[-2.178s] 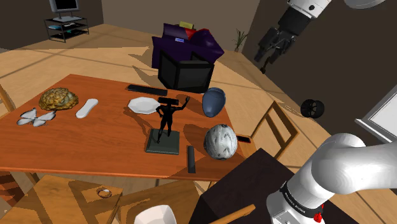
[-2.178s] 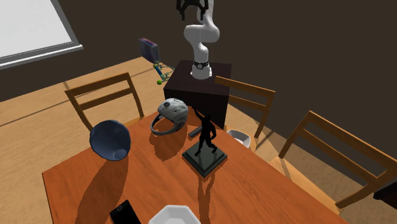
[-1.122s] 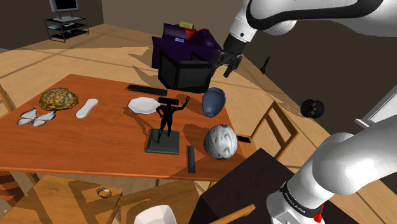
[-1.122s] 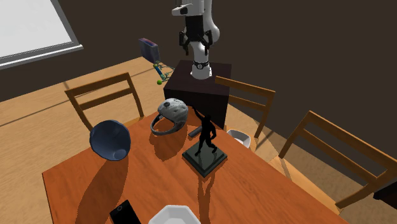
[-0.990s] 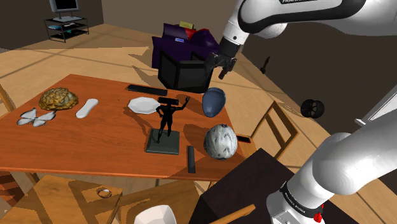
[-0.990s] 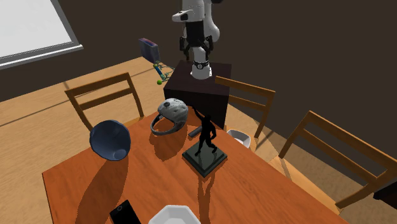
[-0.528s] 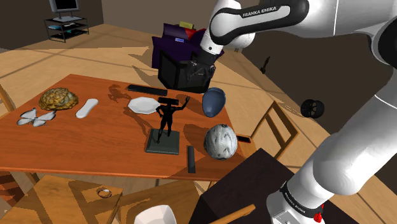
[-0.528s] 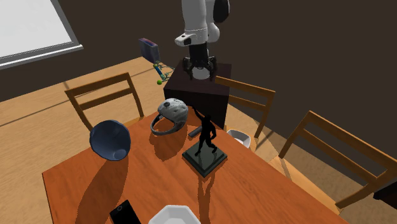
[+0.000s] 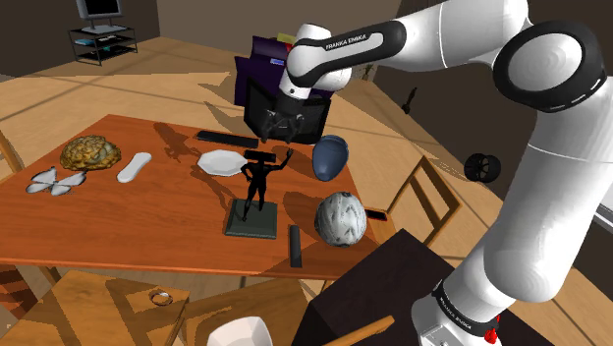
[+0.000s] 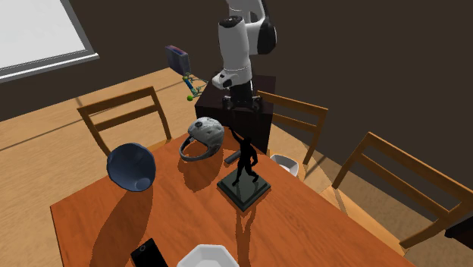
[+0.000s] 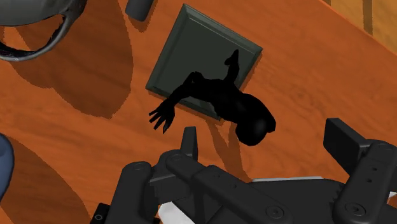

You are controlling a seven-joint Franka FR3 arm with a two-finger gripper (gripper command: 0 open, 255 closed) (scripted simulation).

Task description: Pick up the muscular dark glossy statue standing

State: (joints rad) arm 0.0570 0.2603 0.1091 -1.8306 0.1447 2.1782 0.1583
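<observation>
1. Warm orange-brown wood makes up the desk (image 9: 147, 211). The statue (image 9: 257, 187) stands upright near its middle on a flat, dark square base (image 9: 250, 221), between a white plate (image 9: 221, 161) and a mottled grey helmet (image 9: 340, 218).
2. The jaws hover just above the figure, spread wide and holding nothing. In the wrist view the fingers (image 11: 189, 145) stand on either side of the statue's head, clear of it.
3. A straight drop could strike the raised arm (image 9: 285, 157) before the jaws reach the torso, and that knock could tip the figure over.
4. The surface looks glossy and the limbs thin, so a grip on the head or arm may slip or twist.
5. The base appears to carry most of the weight. With a high, off-centre hold it could swing as it lifts.
6. If the statue topples, it could fall onto the helmet or the blue bowl (image 9: 330, 157) nearby and shove them.
</observation>
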